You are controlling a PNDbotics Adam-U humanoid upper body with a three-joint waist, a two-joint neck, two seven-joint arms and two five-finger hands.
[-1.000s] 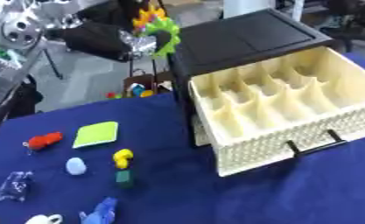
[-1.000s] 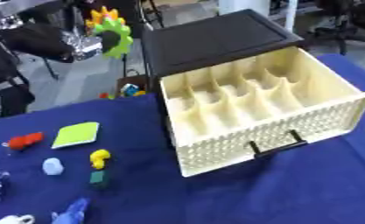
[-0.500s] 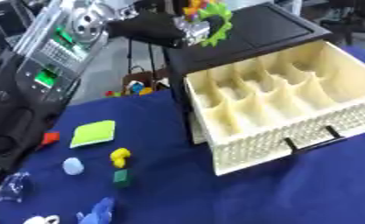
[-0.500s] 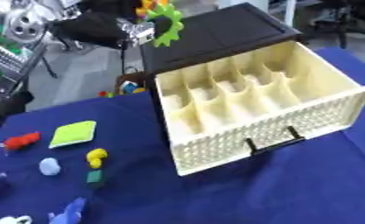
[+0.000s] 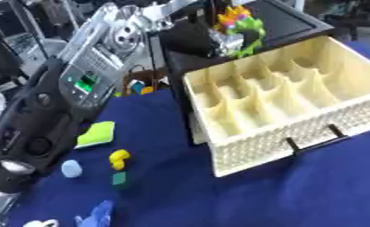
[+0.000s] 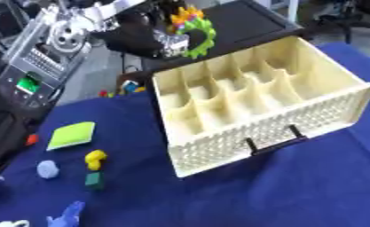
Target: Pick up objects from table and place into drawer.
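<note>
Left hand curls round a green-and-yellow toy above the far-left cells of the open drawer — nothing deposited yet — while yellow, green and blue pieces wait on the near-left cloth.

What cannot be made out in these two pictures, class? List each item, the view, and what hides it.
- Left hand: both views, blurred; its hold on the green toy is unclear.
- Right hand: in neither view.
- Red thing: right eye view, mostly behind the left arm.
- White thing: cut off by the bottom edge.
- Drawer floor: dividers hide the near compartments' bottoms.
</note>
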